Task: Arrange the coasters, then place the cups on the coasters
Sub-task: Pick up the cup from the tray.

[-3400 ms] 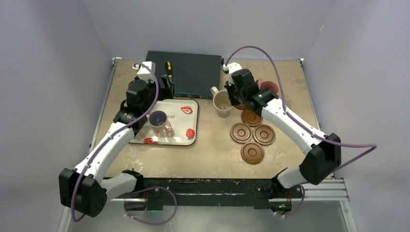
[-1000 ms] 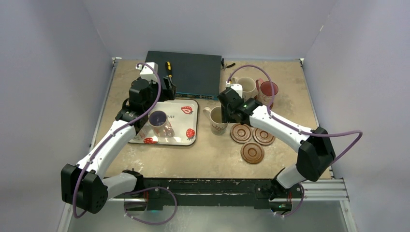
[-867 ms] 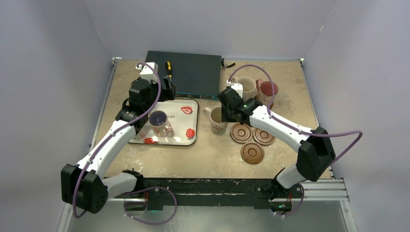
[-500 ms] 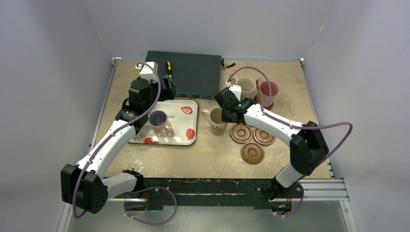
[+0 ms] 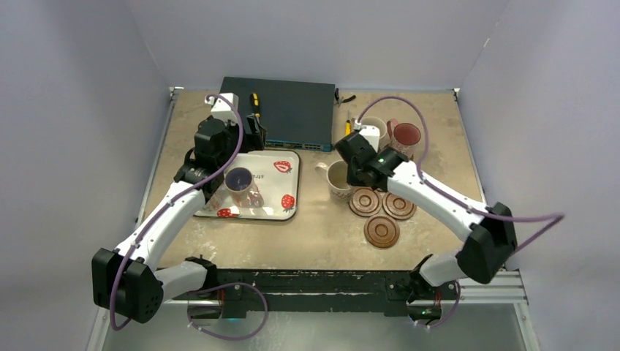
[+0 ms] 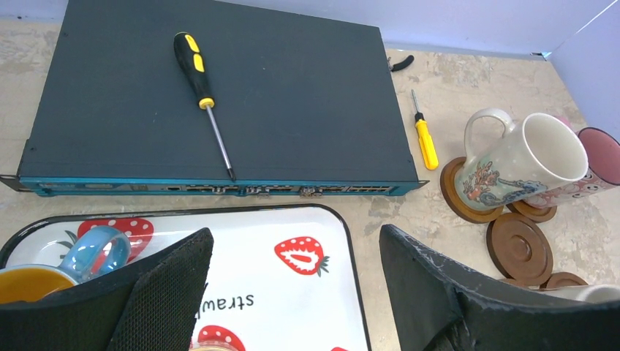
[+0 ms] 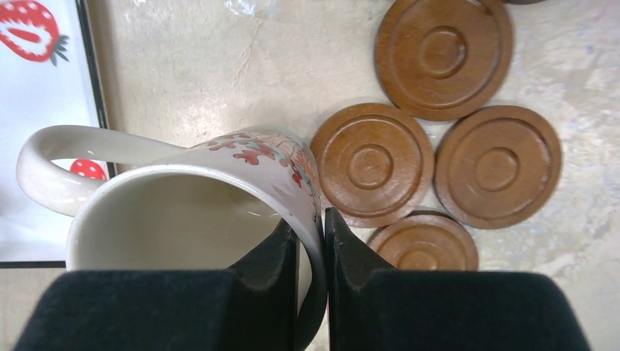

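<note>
My right gripper (image 7: 311,227) is shut on the rim of a cream cup (image 7: 183,219) with a red floral print, one finger inside and one outside. In the top view this cup (image 5: 338,178) is just left of three coasters (image 5: 364,202) (image 5: 399,205) (image 5: 382,231). Another cream cup (image 6: 523,164) stands on a coaster (image 6: 459,201) at the back right, beside a cup with a pink inside (image 6: 599,153). My left gripper (image 6: 294,234) hangs open over the strawberry tray (image 6: 322,292). The tray holds a purple-inside cup (image 5: 239,179) and a blue-handled orange-inside cup (image 6: 44,274).
A black network switch (image 5: 281,110) lies at the back with a yellow-handled screwdriver (image 6: 201,91) on top. A small yellow screwdriver (image 6: 424,139) and pliers (image 6: 401,63) lie on the table (image 5: 322,234) right of it. Walls close in both sides.
My right gripper has shut on the cream cup's rim and shifted the cup slightly right, toward the coasters. The left arm has not moved.
</note>
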Controlling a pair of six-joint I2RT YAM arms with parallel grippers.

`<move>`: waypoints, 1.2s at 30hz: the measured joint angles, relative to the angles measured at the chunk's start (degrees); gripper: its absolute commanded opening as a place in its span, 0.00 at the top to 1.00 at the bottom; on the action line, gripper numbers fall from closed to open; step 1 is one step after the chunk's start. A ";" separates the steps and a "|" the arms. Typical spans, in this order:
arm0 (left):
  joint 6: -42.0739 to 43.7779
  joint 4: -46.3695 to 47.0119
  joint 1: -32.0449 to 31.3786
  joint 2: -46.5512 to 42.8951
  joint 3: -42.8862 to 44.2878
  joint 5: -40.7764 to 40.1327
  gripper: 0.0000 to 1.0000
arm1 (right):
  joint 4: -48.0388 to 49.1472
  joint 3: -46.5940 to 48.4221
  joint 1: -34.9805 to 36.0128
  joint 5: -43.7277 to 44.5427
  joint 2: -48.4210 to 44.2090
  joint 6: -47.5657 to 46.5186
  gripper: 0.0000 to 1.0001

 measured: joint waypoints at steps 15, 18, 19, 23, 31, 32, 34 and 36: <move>0.00 0.00 0.00 0.00 0.00 0.00 0.20 | -0.48 -5.92 -15.67 0.90 -16.22 -7.65 1.00; -0.02 0.02 0.00 0.00 0.00 0.00 0.20 | 0.98 -7.08 -16.70 -0.26 -15.45 -9.79 1.00; 0.00 0.00 0.00 0.00 0.00 0.00 0.20 | 1.64 -7.52 -17.03 -0.70 -15.30 -10.29 1.00; 0.00 0.00 0.00 0.00 0.00 0.00 0.20 | 4.74 -9.57 -19.52 -3.58 -14.82 -13.84 1.00; 0.00 0.00 0.00 0.00 0.00 0.00 0.20 | 10.47 -11.82 -24.46 -7.30 -12.28 -21.46 1.00; 0.00 0.00 0.00 0.00 0.00 0.00 0.21 | 10.84 -11.82 -25.07 -7.98 -12.09 -22.40 1.00; 0.00 0.00 0.00 0.00 0.00 -0.02 0.20 | 11.91 -11.85 -26.16 -9.33 -11.89 -23.78 1.00; 0.00 -0.22 0.00 0.00 0.00 -0.02 0.21 | 13.38 -11.85 -27.26 -10.62 -11.58 -25.09 1.00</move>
